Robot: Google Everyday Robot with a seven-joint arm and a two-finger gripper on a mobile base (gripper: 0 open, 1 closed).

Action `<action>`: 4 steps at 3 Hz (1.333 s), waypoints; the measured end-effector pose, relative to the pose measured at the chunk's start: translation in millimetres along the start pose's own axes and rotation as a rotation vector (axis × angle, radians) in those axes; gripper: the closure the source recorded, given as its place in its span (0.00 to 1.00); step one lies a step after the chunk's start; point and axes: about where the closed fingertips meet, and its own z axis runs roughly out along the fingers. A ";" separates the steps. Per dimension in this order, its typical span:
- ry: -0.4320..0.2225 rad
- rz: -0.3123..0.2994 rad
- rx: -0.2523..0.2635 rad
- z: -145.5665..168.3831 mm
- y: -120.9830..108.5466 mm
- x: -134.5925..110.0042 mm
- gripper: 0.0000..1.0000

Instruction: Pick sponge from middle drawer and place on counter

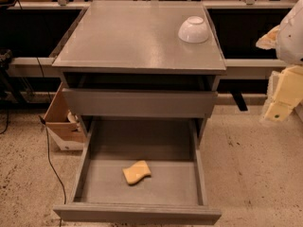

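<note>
The pale-yellow sponge (137, 172) lies flat on the floor of the open middle drawer (142, 150), near its front centre. The gray counter (128, 37) tops the cabinet above. My cream-coloured gripper (280, 103) hangs at the right edge of the view, well to the right of the cabinet and above the floor, apart from the sponge and holding nothing that I can see.
A white bowl (193, 30) sits upside down on the counter's back right. The upper drawer (139, 102) shows its flat front, slightly out. A cardboard box (64, 122) stands on the floor left of the cabinet, with a black cable (49, 150) beside it.
</note>
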 end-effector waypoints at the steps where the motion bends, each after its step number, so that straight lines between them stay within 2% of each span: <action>1: 0.000 0.000 0.000 0.0 0.0 0.0 0.00; 2: -0.048 -0.003 -0.039 35.6 8.5 3.2 0.00; 4: -0.222 -0.075 -0.222 189.3 43.4 -3.1 0.00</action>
